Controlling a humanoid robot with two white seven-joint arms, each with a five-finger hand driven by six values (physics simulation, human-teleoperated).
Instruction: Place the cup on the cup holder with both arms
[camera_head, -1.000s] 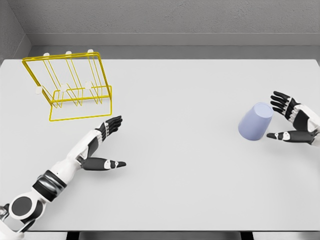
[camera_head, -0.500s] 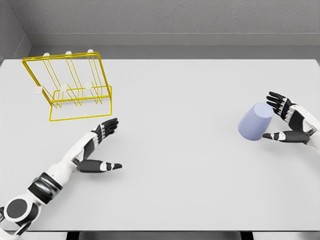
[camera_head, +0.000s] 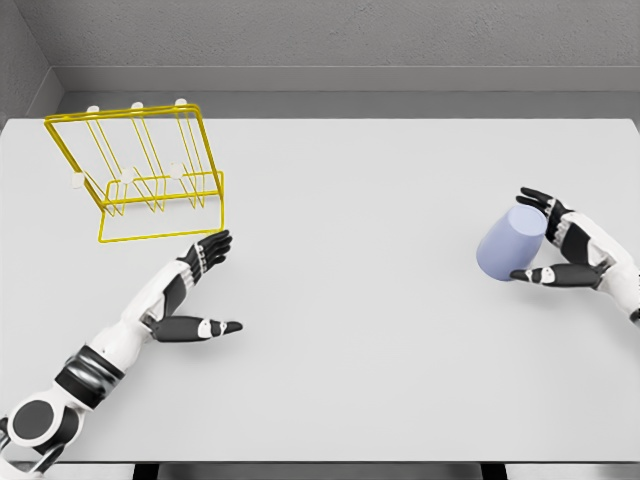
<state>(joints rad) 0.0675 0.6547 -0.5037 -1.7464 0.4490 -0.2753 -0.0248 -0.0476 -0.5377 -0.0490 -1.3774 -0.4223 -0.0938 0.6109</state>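
A pale lavender cup (camera_head: 511, 243) stands upside down on the white table at the right. My right hand (camera_head: 541, 235) is spread beside it, fingers behind its top edge and thumb at its lower right, close to the cup but not closed on it. A yellow wire cup holder (camera_head: 140, 174) with white-tipped pegs stands at the far left. My left hand (camera_head: 212, 288) lies open just below the holder's front corner, holding nothing.
The white table (camera_head: 350, 200) runs to a grey back wall. A wide bare stretch of tabletop lies between the holder and the cup.
My right hand has slid left toward the cup, its fingers and thumb now bracketing it. My left hand has drifted slightly left. The cup has not moved.
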